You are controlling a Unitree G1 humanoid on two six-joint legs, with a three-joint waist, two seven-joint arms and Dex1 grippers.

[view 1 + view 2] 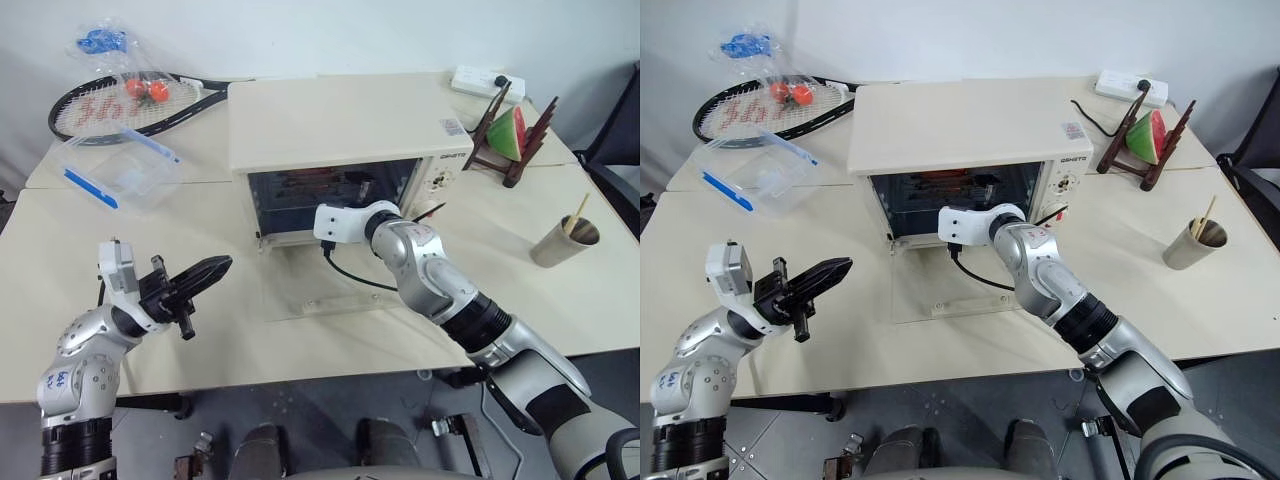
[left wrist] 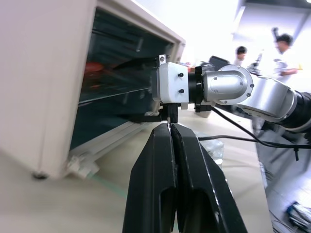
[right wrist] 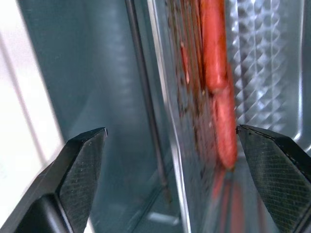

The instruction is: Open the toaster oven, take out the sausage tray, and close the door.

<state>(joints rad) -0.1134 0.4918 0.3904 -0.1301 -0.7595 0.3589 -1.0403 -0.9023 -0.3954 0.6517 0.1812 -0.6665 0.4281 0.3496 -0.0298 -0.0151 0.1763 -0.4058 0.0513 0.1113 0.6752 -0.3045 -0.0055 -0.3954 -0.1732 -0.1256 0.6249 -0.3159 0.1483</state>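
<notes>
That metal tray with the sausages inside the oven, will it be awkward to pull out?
Probably stiff: the sausage tray is thin ribbed metal, so it should not sag. Its greasy brown marks suggest a slippery grip. The sausages lie loose, so they may well roll if it tilts. The open right gripper faces its edge.

The left gripper (image 2: 171,127) had its 2 black fingers (image 2: 150,184) pressed together, pointing at the oven (image 2: 53,73). Beyond their tips the right wrist (image 2: 214,87) reached toward the oven's open front, and people (image 2: 282,48) stood far behind.
</notes>
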